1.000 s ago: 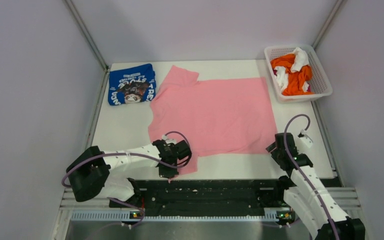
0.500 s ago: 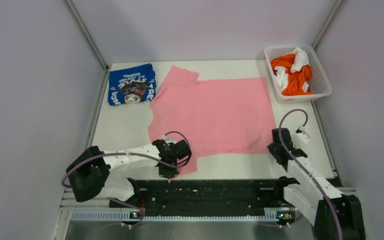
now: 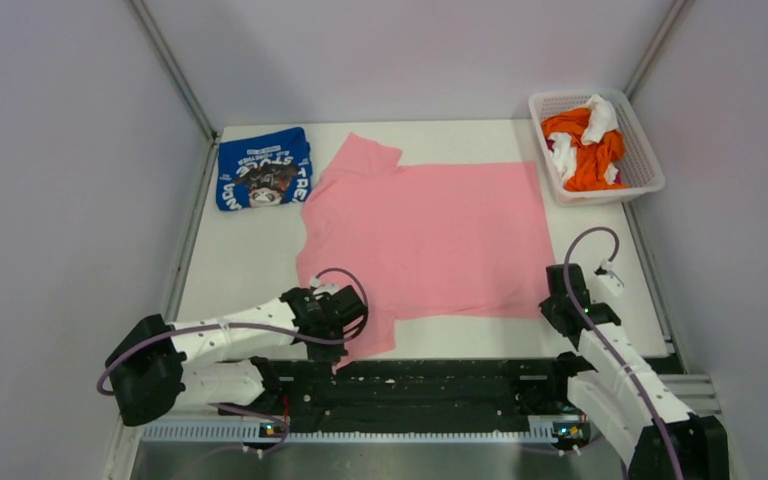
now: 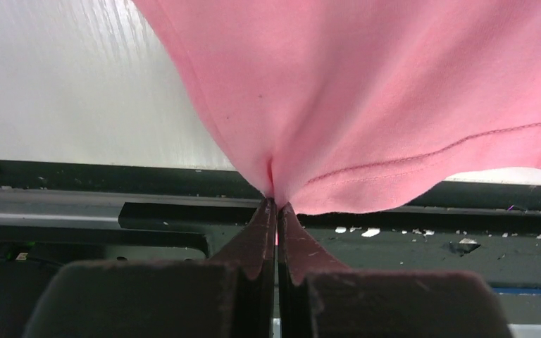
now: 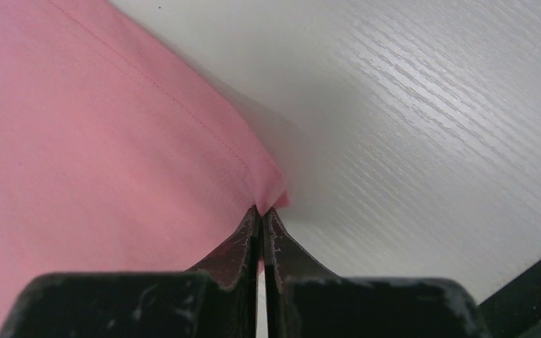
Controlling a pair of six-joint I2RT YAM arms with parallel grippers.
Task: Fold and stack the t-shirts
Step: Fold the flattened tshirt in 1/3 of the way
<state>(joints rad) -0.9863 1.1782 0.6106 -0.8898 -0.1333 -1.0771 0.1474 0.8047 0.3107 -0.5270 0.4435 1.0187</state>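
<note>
A light pink t-shirt point(image 3: 430, 235) lies spread flat across the middle of the white table. My left gripper point(image 4: 276, 204) is shut on its near left sleeve hem, the pink cloth point(image 4: 366, 91) pulled up into a pinch over the table's front edge. At the shirt's near right corner, my right gripper point(image 5: 261, 210) is shut on the hemmed pink cloth point(image 5: 98, 141). In the top view the left gripper point(image 3: 338, 345) and right gripper point(image 3: 552, 312) sit at those two near corners. A folded royal blue t-shirt point(image 3: 263, 168) with white lettering lies at the far left.
A white lattice basket point(image 3: 647, 150) holding orange and white cloth stands at the far right corner. The black rail point(image 3: 420, 385) of the arm bases runs along the near edge. Grey walls close in both sides.
The right gripper has closed on the pink shirt's near right corner. The left arm has drawn back toward the front edge, still holding the sleeve hem.
</note>
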